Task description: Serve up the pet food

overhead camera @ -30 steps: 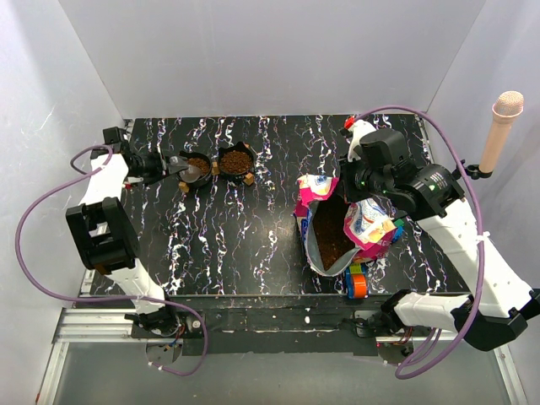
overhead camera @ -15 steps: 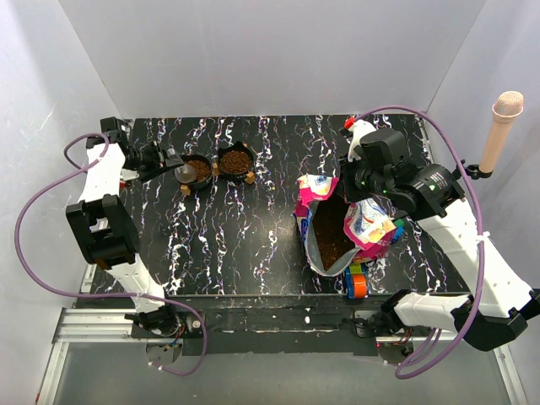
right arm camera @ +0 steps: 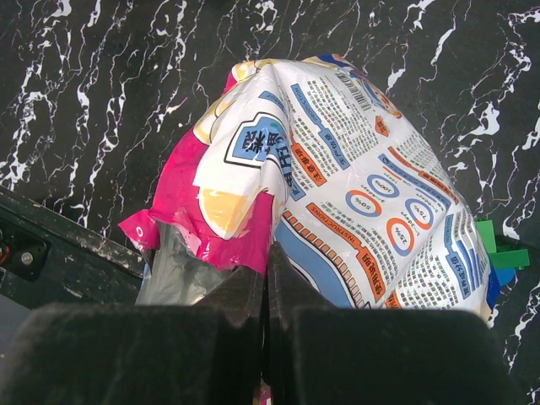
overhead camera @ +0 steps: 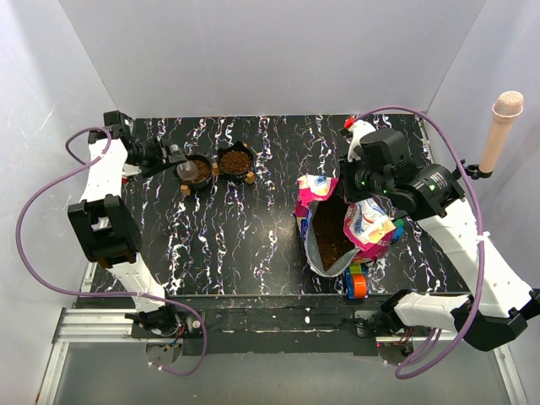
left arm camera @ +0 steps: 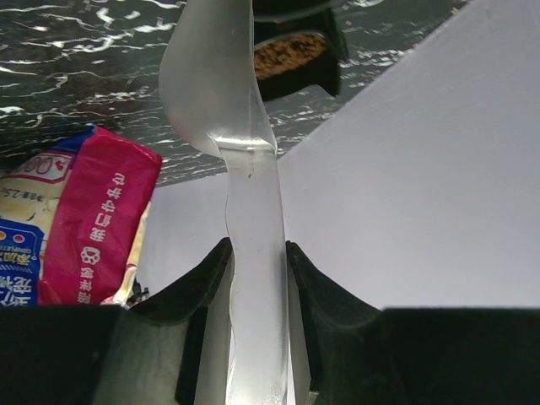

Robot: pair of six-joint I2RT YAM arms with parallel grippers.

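Two black bowls hold brown pet food: the left bowl (overhead camera: 201, 170) and the right bowl (overhead camera: 237, 160). My left gripper (overhead camera: 166, 157) is shut on the handle of a translucent scoop (overhead camera: 184, 172), whose cup sits at the left bowl's near-left rim. In the left wrist view my left gripper (left arm camera: 256, 253) clamps the scoop (left arm camera: 221, 93), with one bowl (left arm camera: 292, 56) beyond it. My right gripper (overhead camera: 355, 187) is shut on the upper edge of the open magenta-and-blue bag (overhead camera: 371, 226), showing kibble (overhead camera: 331, 237) inside. In the right wrist view my right gripper (right arm camera: 266, 274) pinches the bag (right arm camera: 354, 177).
Colourful toy blocks (overhead camera: 357, 283) lie at the bag's near end, and a green block (right arm camera: 499, 245) lies beside the bag. White walls enclose the black marbled table (overhead camera: 253, 245). A microphone (overhead camera: 501, 126) stands at the right wall.
My left gripper has risen slightly, keeping the scoop at the left bowl's rim. The right arm and the bag have not moved.
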